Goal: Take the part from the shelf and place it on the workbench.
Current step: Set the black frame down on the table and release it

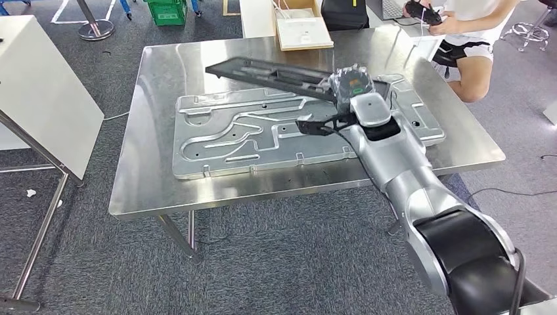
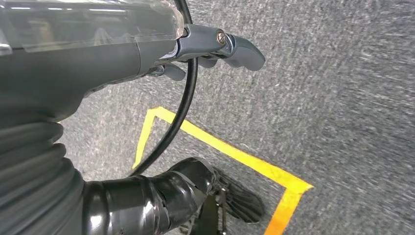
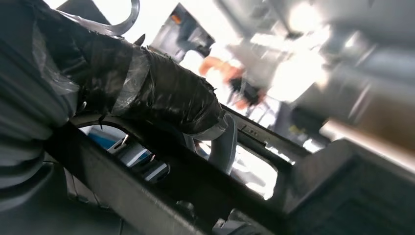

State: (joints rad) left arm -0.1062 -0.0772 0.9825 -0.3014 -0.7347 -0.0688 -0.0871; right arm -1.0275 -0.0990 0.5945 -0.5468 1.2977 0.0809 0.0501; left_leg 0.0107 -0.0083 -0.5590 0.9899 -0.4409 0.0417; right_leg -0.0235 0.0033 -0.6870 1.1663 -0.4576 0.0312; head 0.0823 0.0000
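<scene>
**Setting the black part down on the steel bench**

The left hand (image 2: 215, 49) hangs over grey carpet beside a corner of yellow floor tape (image 2: 230, 156); its fingers (image 2: 244, 51) are open and hold nothing.

On the stainless-steel tabletop (image 1: 154, 98) lies a large silver stamped metal plate with channelled grooves (image 1: 223, 134), the landmark here. The long black openwork plastic part (image 1: 263, 71) sits tilted across the plate's far edge, its left end raised clear above the tabletop and its right end held in the right hand (image 1: 351, 88). In the right wrist view the taped thumb and grey fingers (image 3: 222, 142) wrap one of the part's bars (image 3: 161, 183), so the grasp looks firm.

The step in hand appears to be the lowering. It would go best by levelling the part first, then bringing it down flat so neither end strikes the plate. The fingers should come apart only once the part rests fully. Beyond the plate's far right corner a seated person (image 1: 469, 39) holds a controller.
</scene>
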